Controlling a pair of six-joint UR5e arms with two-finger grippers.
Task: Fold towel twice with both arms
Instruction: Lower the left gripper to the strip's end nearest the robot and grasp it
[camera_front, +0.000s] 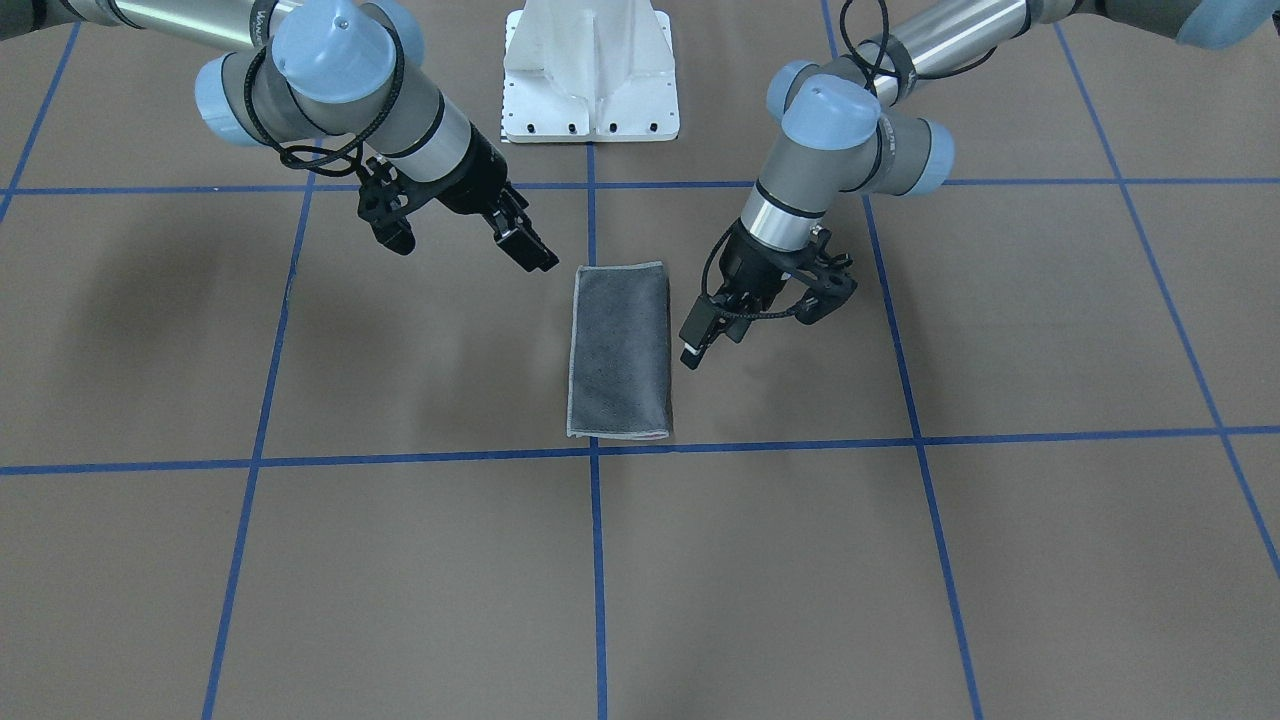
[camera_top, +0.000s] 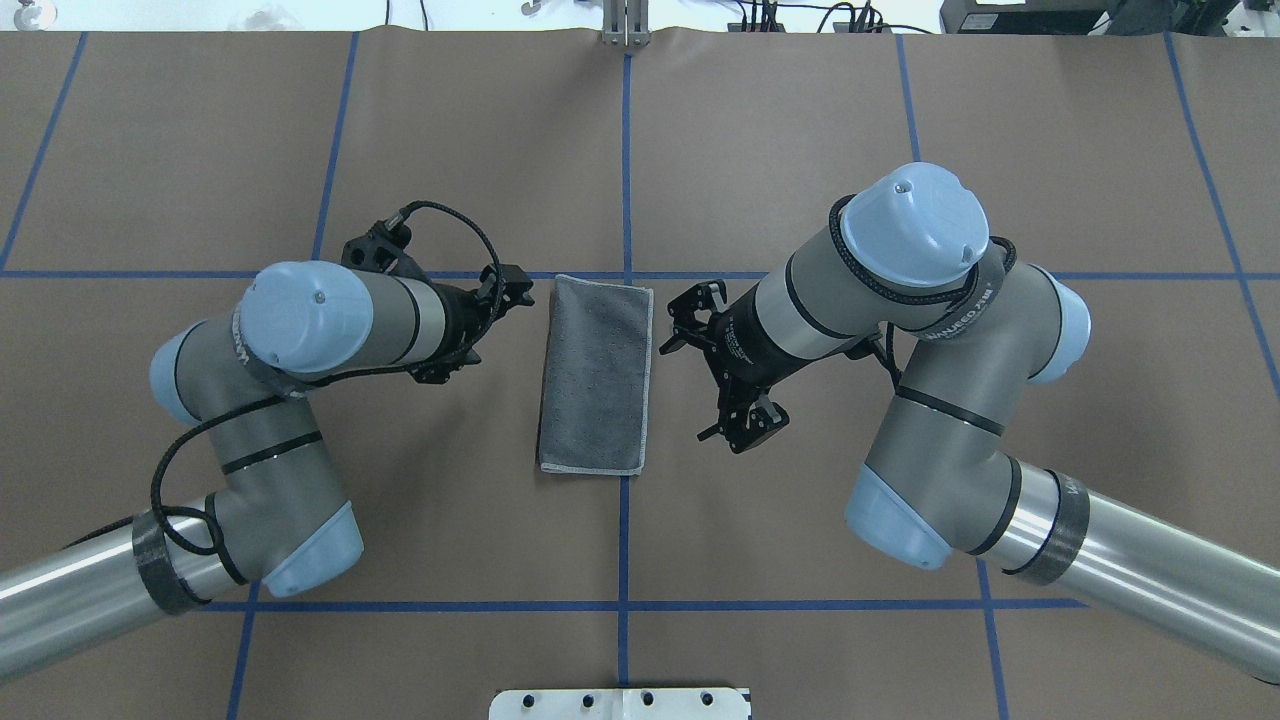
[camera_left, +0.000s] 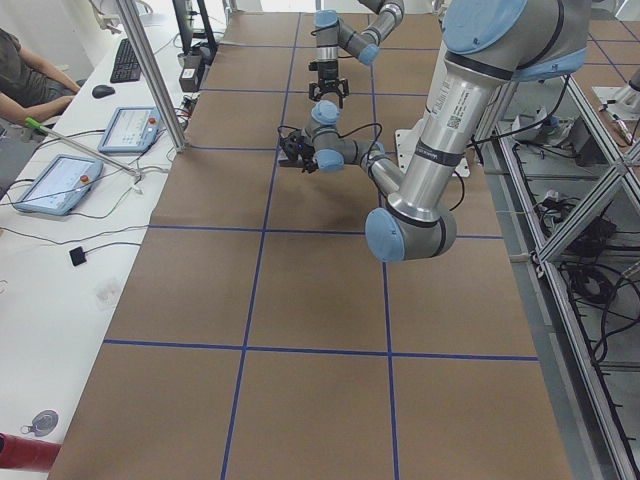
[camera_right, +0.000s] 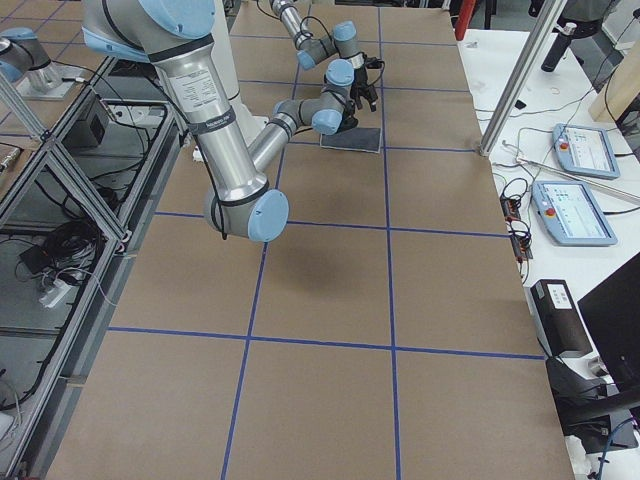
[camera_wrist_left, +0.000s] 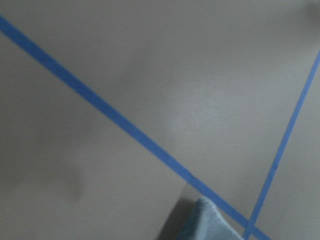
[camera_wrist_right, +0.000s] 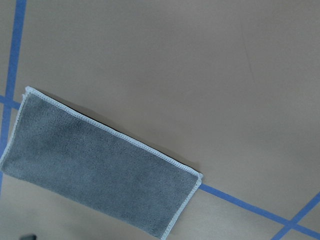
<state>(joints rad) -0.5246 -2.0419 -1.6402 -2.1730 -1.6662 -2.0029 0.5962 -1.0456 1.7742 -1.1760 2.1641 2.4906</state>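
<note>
Here, the towel (camera_front: 620, 350) lies grey-up between left hand (camera_front: 705, 343) and right hand (camera_front: 533, 253) — both open; arm lettering (camera_top: 955, 318) unreadable.

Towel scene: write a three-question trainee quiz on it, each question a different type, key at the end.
1. True or false: the towel lies with its pink face up.
2. The left gripper and right gripper are: A) both clamped on the towel; B) beside its long edges, not touching it; C) together over its middle.
3. Short answer: judging by its shape, how many folds are done?

Key: 1 false, the dark grey face is up. 2 B. 3 One; it is a narrow rectangle, so the second fold remains.
</note>
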